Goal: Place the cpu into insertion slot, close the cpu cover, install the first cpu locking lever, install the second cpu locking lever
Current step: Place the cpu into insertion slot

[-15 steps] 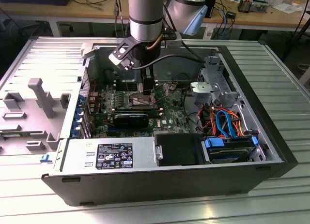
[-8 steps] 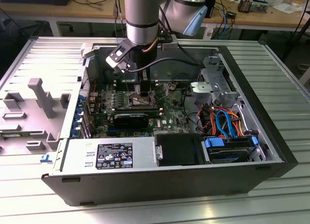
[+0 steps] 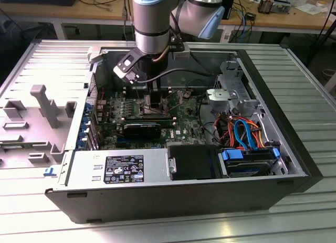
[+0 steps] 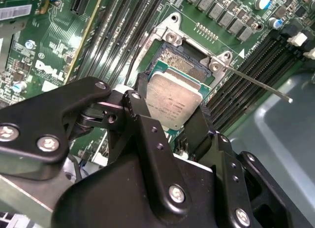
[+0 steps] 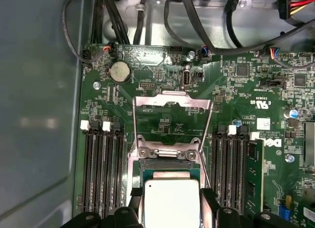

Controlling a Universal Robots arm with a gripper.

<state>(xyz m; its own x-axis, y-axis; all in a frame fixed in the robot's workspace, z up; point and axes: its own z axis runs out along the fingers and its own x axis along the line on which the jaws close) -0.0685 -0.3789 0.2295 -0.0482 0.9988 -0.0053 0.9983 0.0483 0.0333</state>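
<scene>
- Inside the open computer case, the gripper is clamped on the cpu, with its fingers pressed against two opposite edges and the dull silver top facing up
- The chip hangs just over the insertion slot and covers part of it; whether it already touches the socket cannot be told
- The cpu cover lies swung open on the far side of the socket from the gripper, and a thin locking lever juts free to one side, leaving the recess clear
- The step in hand appears to be seating the chip. It likely calls for squaring its edges with the silvery frame, holding it level and coming straight down without sliding, as the socket's contact field looks easy to damage
- In the exterior view the arm stands over the motherboard, slightly left of the middle of the case
</scene>
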